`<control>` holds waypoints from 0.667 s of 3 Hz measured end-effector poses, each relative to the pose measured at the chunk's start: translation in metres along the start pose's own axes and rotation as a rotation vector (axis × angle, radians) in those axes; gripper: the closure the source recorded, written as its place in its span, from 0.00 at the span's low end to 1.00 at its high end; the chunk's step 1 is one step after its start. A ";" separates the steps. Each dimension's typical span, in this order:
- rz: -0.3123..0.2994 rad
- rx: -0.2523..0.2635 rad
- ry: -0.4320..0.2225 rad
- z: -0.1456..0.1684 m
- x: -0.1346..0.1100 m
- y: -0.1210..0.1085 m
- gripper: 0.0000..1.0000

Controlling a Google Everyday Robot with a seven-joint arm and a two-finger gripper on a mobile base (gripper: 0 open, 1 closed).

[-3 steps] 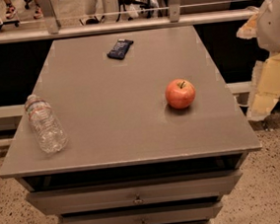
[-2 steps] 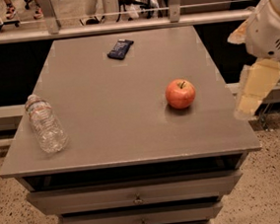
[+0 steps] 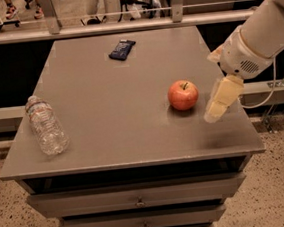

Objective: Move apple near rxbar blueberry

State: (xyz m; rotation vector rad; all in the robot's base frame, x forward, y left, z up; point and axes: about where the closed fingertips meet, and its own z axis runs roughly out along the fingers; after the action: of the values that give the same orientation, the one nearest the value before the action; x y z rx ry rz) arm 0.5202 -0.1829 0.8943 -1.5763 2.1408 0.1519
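A round red-orange apple [image 3: 183, 94] with a short stem sits on the grey tabletop [image 3: 116, 103], right of the middle. The rxbar blueberry [image 3: 122, 49], a flat dark navy-blue bar, lies at the far side of the table, left of the apple and well apart from it. My gripper [image 3: 217, 106] hangs from the white arm at the right, just right of the apple and a little above the table. It holds nothing.
A clear plastic water bottle [image 3: 45, 125] lies on its side near the table's front left edge. Drawers [image 3: 138, 201] run below the tabletop. A railing [image 3: 122, 17] and people's legs stand behind the table.
My arm has swung in from the right edge and the gripper has moved left over the table, close beside the apple. The apple, bar and bottle have not moved.
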 end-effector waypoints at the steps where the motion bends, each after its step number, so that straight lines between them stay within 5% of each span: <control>1: 0.024 -0.008 -0.078 0.023 -0.013 -0.005 0.00; 2: 0.034 -0.024 -0.167 0.052 -0.030 -0.003 0.00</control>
State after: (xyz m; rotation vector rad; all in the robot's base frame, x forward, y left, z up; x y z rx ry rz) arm 0.5459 -0.1387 0.8620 -1.4853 2.0441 0.3104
